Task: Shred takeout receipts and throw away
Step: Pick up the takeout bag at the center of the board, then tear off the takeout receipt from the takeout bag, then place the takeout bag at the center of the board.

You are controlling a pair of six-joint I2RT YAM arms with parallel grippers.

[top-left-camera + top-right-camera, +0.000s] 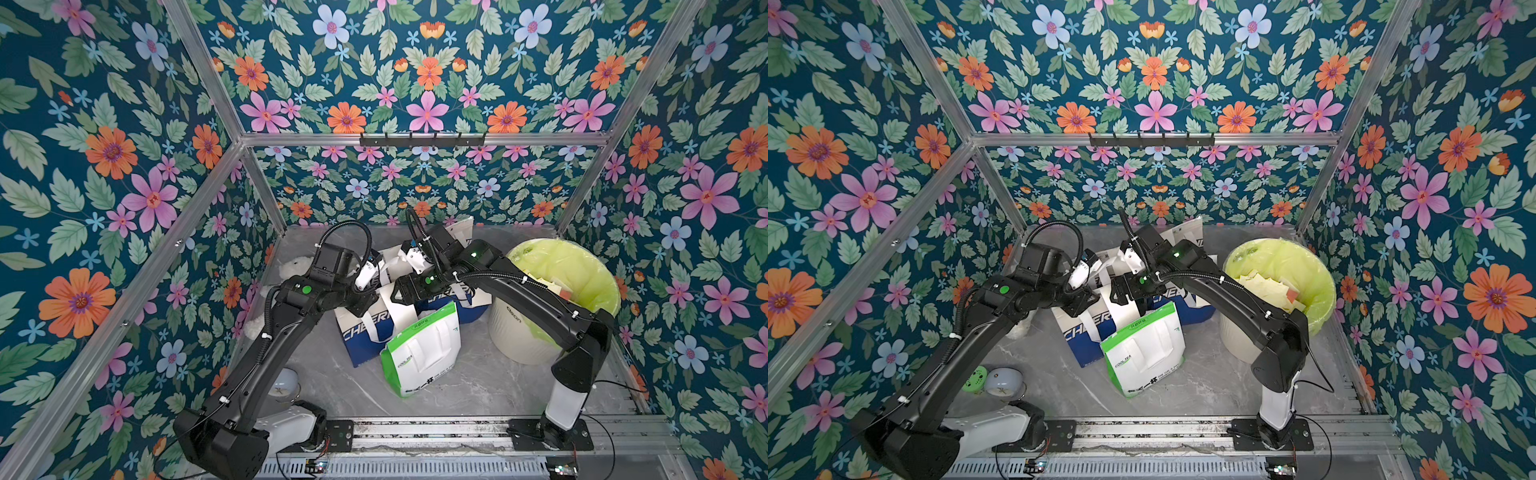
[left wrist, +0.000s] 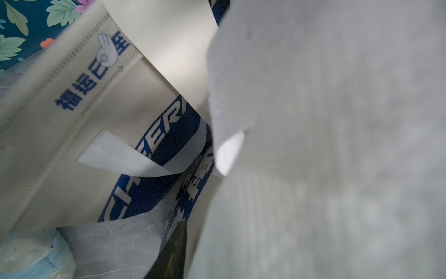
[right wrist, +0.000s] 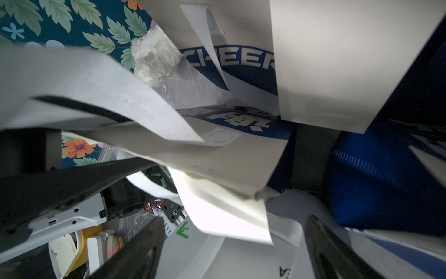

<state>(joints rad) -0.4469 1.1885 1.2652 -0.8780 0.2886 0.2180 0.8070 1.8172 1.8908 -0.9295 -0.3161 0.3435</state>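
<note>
**Left arm.** Both arms reach in over the bags (image 1: pixel 357 330) at mid-table. The left gripper (image 1: pixel 365 305) has its tips lost against a white-and-blue bag in both top views. In its wrist view a blurred grey-white sheet (image 2: pixel 337 145) sits close to the lens and fills most of the frame. Whether that is bag, strap or receipt cannot be told. One dark finger (image 2: pixel 171 248) shows at the frame edge and its mate is hidden. It cannot be told whether the jaws are apart or together, or whether anything is held.

**Right arm.** The right gripper (image 3: pixel 235 218) shows both fingers, standing wide apart and clamped on nothing. A receipt (image 3: pixel 229 217), plain bright white, hangs in the gap between them, below a bag's edge. Contact with either finger cannot be made out. In the top views the receipt cannot be told from the white straps and bag faces under the grippers.

**Surroundings.**
- A strap (image 3: pixel 96 87) crosses the right wrist view, out of focus.
- The plush (image 3: pixel 154 60) is partly hidden behind the bags.
- The bin (image 1: pixel 511 332) stands beside the bags, with a yellow-green liner.
- Paper scraps (image 1: pixel 1266 282) lie inside the bin, partly covered by the right arm.
</note>
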